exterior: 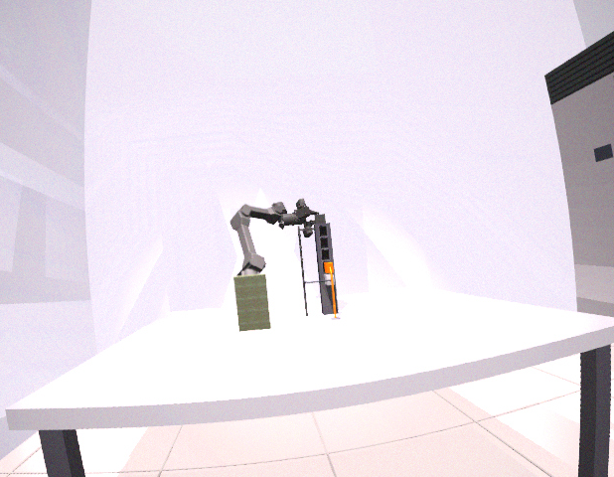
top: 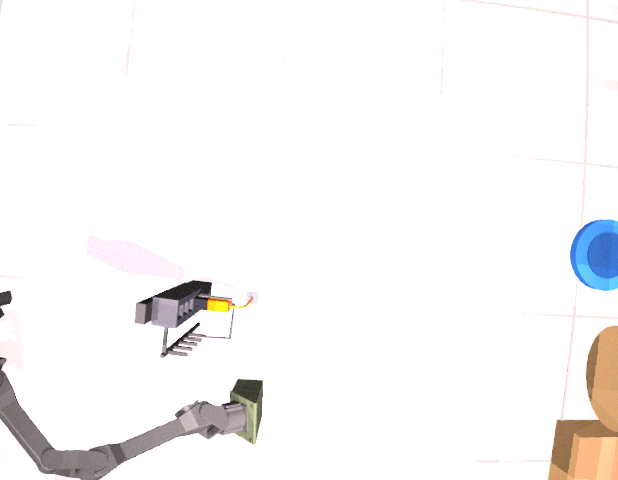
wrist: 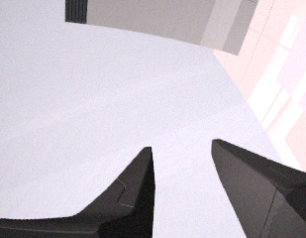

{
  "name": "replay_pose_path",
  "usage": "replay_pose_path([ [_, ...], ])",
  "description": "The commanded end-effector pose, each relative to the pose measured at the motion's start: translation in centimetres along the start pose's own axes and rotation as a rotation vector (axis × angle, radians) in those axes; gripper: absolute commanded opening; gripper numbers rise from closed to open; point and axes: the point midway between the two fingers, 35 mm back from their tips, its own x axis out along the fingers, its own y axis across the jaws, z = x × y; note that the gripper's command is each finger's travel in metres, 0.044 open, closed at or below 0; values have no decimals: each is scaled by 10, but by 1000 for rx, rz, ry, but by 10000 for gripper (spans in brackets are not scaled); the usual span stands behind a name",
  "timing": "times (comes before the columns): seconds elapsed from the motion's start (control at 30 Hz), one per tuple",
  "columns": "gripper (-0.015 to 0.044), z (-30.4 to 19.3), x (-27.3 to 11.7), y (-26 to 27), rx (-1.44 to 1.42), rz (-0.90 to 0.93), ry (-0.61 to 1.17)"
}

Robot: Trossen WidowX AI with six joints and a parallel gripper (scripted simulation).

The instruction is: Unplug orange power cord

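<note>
The orange plug (top: 218,304) (exterior: 328,267) sits at the front face of the dark upright power strip (top: 164,311) (exterior: 326,302), below three empty sockets. Its orange cord (exterior: 333,295) runs down to a small pale pad at the table. My gripper (exterior: 314,218) (wrist: 181,150) is partly open, with nothing between its fingers. In the exterior view it shows near the strip's top. In the top view it is at the far left, partly cut off, away from the plug's side. The wrist view shows no plug, cord or strip.
A thin dark frame (top: 165,339) (exterior: 301,256) with several short pegs stands beside the strip. The arm rises from a green block (top: 253,413) (exterior: 252,302) on the white table (exterior: 317,359). A blue round object (top: 606,254) and brown furniture (top: 614,377) are far right.
</note>
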Motion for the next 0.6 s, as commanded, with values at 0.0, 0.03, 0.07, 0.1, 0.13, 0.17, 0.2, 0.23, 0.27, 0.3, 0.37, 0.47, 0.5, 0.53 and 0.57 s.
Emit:
replay_pose_path([
  [0.0, 160, 21, 18, -22, -93, -57, -41],
  [0.03, 160, 28, 22, -26, -114, -69, -53],
  [0.07, 160, 34, 25, -30, -135, -81, -64],
  [0.1, 160, 41, 29, -33, -155, -93, -75],
  [0.13, 160, 48, 32, -37, -175, -106, -86],
  [0.17, 160, 54, 35, -41, -194, -119, -98],
  [0.2, 160, 62, 38, -44, -212, -132, -109],
  [0.23, 160, 69, 41, -47, -231, -146, -121],
  [0.27, 160, 76, 44, -51, -248, -159, -132],
  [0.3, 160, 84, 46, -54, -265, -173, -144],
  [0.37, 160, 99, 51, -60, -297, -202, -166],
  [0.47, 160, 123, 57, -69, -341, -247, -200],
  [0.5, 160, 131, 58, -72, -355, -262, -211],
  [0.53, 160, 140, 60, -74, -368, -278, -222],
  [0.57, 160, 148, 61, -77, -380, -293, -233],
])
